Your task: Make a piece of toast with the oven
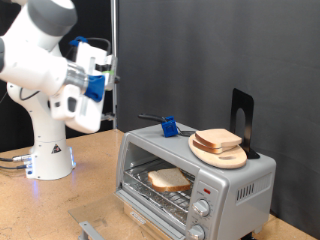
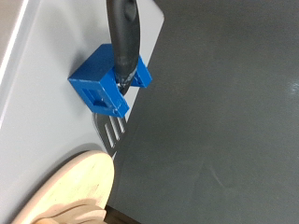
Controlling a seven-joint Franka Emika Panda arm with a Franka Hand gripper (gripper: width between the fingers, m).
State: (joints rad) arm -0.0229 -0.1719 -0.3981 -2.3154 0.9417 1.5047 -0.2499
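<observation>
The silver toaster oven (image 1: pixel 240 185) stands at the exterior view's lower right with its glass door folded down. The piece of toast (image 1: pixel 169 180) lies on the wire rack inside. Two matching bread slices rest on a round wooden plate (image 1: pixel 232 158) on the oven's roof. My gripper (image 1: pixel 104 65) hangs in the air at the exterior view's upper left, well apart from the oven, with nothing seen in it. The wrist view shows no fingers; it looks at the oven's roof (image 2: pixel 47 56) and the plate's rim (image 2: pixel 79 182).
A black-handled slotted spatula in a blue block (image 1: pixel 170 127) lies on the oven's roof beside the plate; it also shows in the wrist view (image 2: pixel 107 79). A black stand (image 1: pixel 242 118) rises behind the plate. The robot's base (image 1: pixel 50 150) stands on the wooden table at the left.
</observation>
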